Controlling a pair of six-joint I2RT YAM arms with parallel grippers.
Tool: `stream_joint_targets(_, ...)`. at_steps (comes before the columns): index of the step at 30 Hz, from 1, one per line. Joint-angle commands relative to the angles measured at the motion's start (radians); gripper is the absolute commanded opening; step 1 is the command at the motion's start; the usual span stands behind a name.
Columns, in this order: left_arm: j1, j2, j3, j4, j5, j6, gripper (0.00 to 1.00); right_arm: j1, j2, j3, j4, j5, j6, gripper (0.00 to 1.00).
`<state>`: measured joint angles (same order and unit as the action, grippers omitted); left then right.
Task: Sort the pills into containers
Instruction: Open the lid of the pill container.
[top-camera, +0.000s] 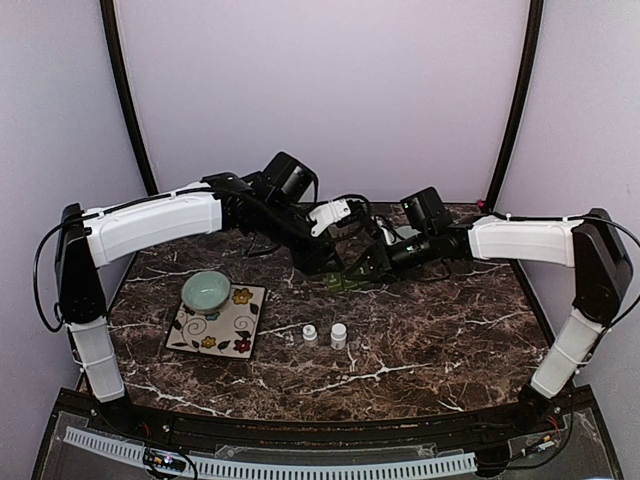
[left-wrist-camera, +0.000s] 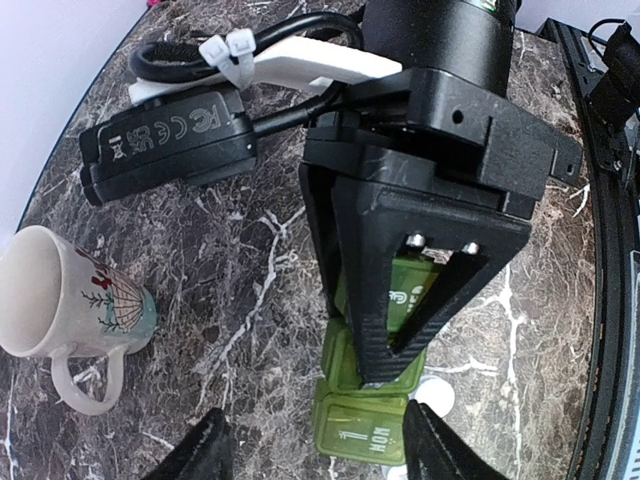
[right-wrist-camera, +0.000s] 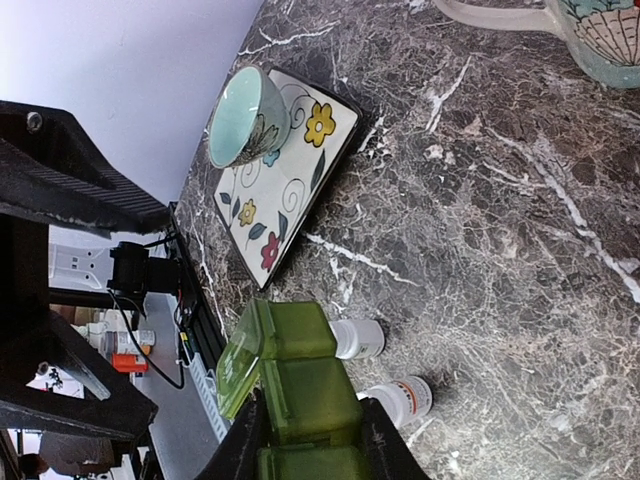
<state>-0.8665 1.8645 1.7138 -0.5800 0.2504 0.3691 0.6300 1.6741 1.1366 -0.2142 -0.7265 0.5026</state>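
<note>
The green pill box (right-wrist-camera: 305, 385), a strip of joined lidded compartments, is clamped between my right gripper's (right-wrist-camera: 312, 440) fingers. The lid of its end compartment (right-wrist-camera: 238, 345) stands ajar. In the left wrist view the box (left-wrist-camera: 380, 425) shows a partly open lid marked MON, with the right gripper (left-wrist-camera: 390, 365) over the middle compartment. My left gripper (left-wrist-camera: 320, 450) is open wide, its fingertips on either side of the MON end and not touching it. In the top view both grippers meet over the box (top-camera: 345, 282) at mid-table. Two white pill bottles (top-camera: 310, 334) (top-camera: 339, 336) stand nearer the front. No loose pills show.
A pale green bowl (top-camera: 206, 291) sits on a square floral plate (top-camera: 230, 330) at the left front. A patterned mug (left-wrist-camera: 70, 310) stands left of the box in the left wrist view. The table ends at a black front rail (top-camera: 320, 440).
</note>
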Motion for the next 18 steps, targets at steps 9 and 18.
stream_joint_targets(9,0.007,-0.303,-0.376,0.304,-0.025,-0.01,0.67,-0.044,0.001,-0.028,0.186,-0.137,0.195,0.0)
stream_joint_targets(18,-0.011,-0.322,-0.465,0.408,-0.04,0.012,0.68,-0.044,0.01,-0.015,0.222,-0.178,0.256,0.0)
